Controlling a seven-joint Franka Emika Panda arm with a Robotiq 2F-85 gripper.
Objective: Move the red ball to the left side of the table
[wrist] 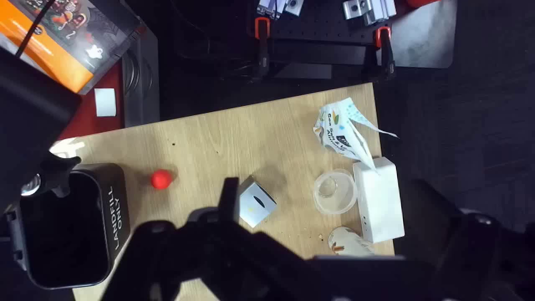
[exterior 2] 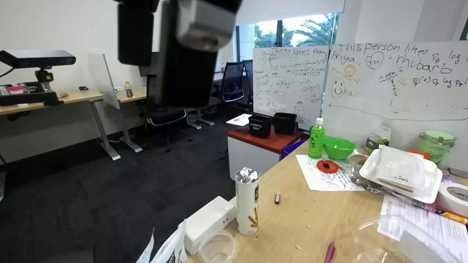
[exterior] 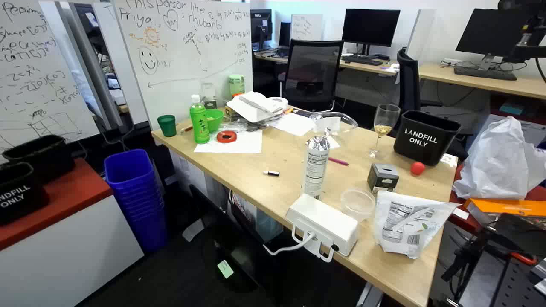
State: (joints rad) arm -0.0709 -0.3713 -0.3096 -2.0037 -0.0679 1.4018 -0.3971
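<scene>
The small red ball (exterior: 417,168) rests on the beige table (exterior: 256,162), close beside a black bin, in an exterior view. It also shows in the wrist view (wrist: 161,179), left of the fingers and apart from them. The ball is out of view in the exterior view where the table (exterior 2: 289,226) is at lower right. My gripper (wrist: 326,188) is open and empty high above the table in the wrist view, its dark fingers spread wide. Blurred black gripper or arm parts (exterior 2: 182,54) hang at the top of an exterior view.
A black bin (exterior: 420,138) and a small dark box (exterior: 383,178) flank the ball. A wine glass (exterior: 386,121), tall can (exterior: 316,168), white box (exterior: 324,224), clear tub (exterior: 357,204) and white pouch (exterior: 409,224) stand nearby. A green bottle (exterior: 199,121) stands at the far end.
</scene>
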